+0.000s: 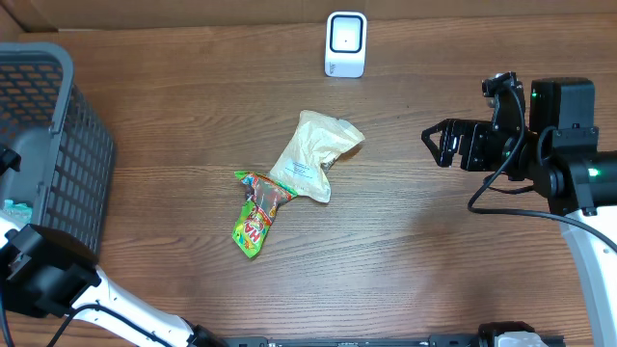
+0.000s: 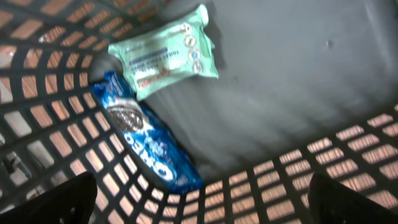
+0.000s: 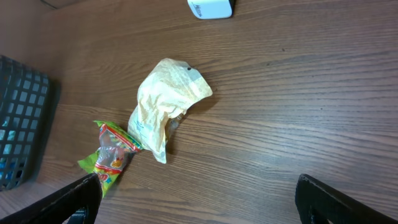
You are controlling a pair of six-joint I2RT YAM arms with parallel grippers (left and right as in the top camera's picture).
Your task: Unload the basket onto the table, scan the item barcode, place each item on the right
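Overhead: right gripper (image 1: 436,145), over tabletop, and left gripper (image 2: 214,200), inside basket (image 1: 58,145), gape empty; pouch (image 1: 310,154), snack (image 1: 255,214) lie apart from scanner (image 1: 346,43), apparently unscanned.

The dark grey plastic mesh basket (image 1: 58,125) at the tabletop's left edge is cropped by the overhead picture's left side, its contents mostly hidden from above. The left wrist view is blurred, leaving the small print on the mint-green plastic wrapper (image 2: 165,53) unreadable. The cream crinkled pouch (image 1: 310,154) covers a corner of the green and red snack packet (image 1: 254,217); print on both is too small to read. The white box-shaped scanner (image 3: 210,8) is cut by the right wrist picture's top edge.
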